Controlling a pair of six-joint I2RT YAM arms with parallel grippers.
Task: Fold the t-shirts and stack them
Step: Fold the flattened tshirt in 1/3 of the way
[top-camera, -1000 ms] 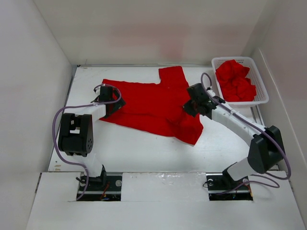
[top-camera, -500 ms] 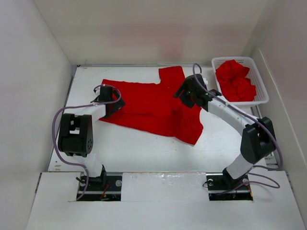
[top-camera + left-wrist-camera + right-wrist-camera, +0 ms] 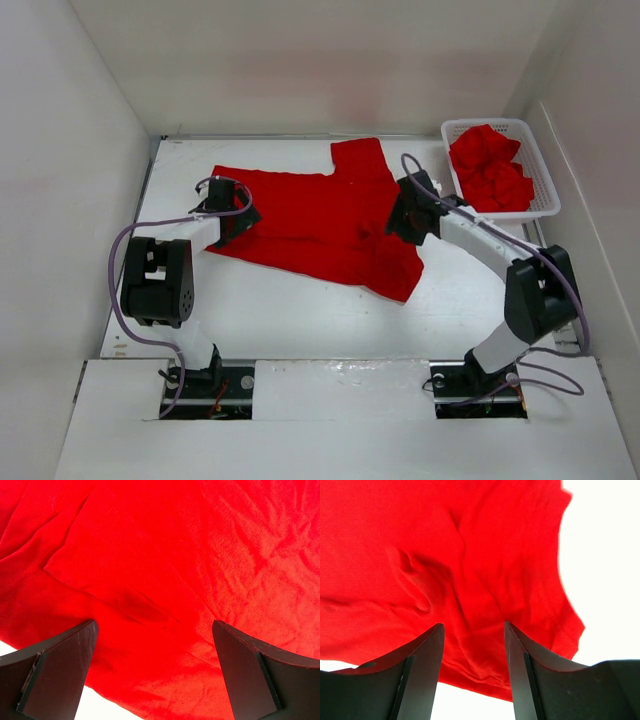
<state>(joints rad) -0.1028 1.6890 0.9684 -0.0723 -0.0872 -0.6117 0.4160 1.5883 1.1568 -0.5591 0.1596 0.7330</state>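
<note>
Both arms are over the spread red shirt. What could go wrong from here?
1. The t-shirt lies skewed and wrinkled; a fold from here may come out crooked.
2. The right gripper, jaws open, sits over a bunched ridge, so closing may pinch extra layers.
3. The left gripper, jaws wide open, is inside the hem and may grab a tuft, not the edge.

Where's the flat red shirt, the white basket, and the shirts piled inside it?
Flat t-shirt (image 3: 300, 225): top view, middle of its body.
White basket (image 3: 532, 150): top view, its right wall.
Piled t-shirts (image 3: 490, 168): top view, middle of the heap.
</note>
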